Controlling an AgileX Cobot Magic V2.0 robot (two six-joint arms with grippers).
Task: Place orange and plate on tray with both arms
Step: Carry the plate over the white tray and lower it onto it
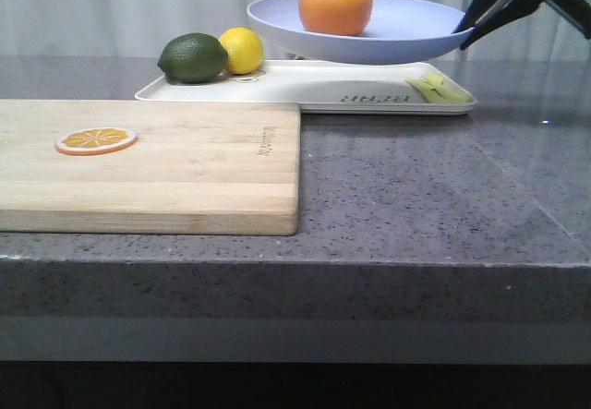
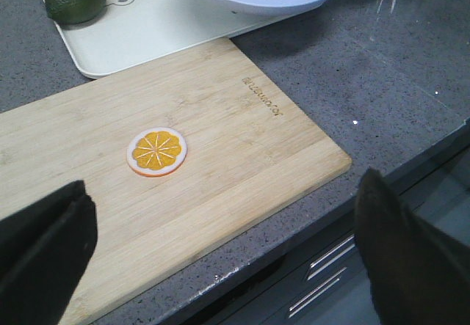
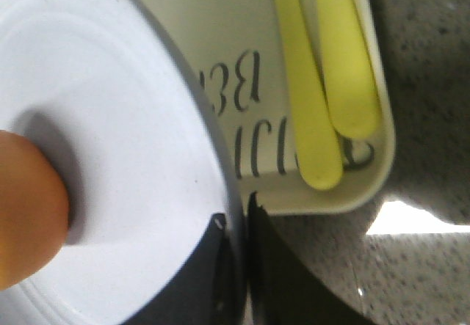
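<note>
Right gripper (image 1: 467,32) pinches the plate (image 1: 406,35) rim, holding it above the tray (image 1: 314,90); orange (image 1: 335,4) rides inside. Left gripper (image 2: 220,252) is spread, idle. Tilt risks rolling the orange out.

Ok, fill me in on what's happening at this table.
The right gripper is shut on the rim of the plate, holding it above the tray. The orange sits in the plate. The left gripper hangs open over the cutting board, holding nothing. On the tray lie an avocado, a lemon and yellow utensils; an orange slice lies on the board.
</note>
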